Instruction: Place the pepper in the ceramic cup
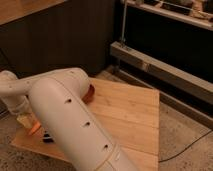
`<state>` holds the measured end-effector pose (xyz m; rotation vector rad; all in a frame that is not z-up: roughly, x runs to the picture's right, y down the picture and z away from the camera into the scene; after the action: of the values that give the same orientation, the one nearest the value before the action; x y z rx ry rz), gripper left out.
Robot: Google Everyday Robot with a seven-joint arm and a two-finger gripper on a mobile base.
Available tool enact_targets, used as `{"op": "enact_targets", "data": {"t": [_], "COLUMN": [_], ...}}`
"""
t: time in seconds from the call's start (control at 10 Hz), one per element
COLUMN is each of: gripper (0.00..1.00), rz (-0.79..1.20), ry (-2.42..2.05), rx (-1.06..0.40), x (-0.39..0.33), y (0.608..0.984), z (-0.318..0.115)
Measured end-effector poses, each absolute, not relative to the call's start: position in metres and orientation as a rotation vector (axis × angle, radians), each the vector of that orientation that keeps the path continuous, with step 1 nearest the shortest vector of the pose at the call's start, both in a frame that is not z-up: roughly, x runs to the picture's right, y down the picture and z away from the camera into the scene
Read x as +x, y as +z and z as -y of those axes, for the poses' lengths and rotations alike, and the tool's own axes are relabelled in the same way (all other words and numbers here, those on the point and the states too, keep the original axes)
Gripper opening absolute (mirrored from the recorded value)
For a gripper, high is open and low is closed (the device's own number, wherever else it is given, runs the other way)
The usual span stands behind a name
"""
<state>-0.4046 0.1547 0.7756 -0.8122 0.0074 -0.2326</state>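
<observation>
Low at left, tool [28,122] beside arm [67,117], perhaps touching pepper [35,128].

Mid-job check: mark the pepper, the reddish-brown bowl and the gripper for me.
pepper [34,128]: camera view, orange sliver left of the arm [70,120].
reddish-brown bowl [90,94]: camera view, rim edge showing beside the arm.
gripper [26,121]: camera view, pale tip at the board's [130,115] left edge, by the pepper.

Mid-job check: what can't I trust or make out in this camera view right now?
The ceramic cup: not made out; the arm covers the left of the table.
The pepper: only an orange sliver shows beside the arm.
The gripper, low at the left table edge: largely behind the arm; grip on the pepper unclear.
The bowl: only its rim shows past the elbow.
</observation>
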Motion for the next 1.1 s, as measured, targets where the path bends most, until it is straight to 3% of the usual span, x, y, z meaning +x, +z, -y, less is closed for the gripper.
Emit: {"op": "enact_targets", "data": {"t": [0.5, 1.1], "gripper": [0.65, 0.65], "rz": [-0.006, 0.233], "ry": [-0.244, -0.615], "rx": [-0.813, -0.717], "x": [-0.402, -0.413], "y": [0.775, 0.747], "z": [-0.154, -0.172]}}
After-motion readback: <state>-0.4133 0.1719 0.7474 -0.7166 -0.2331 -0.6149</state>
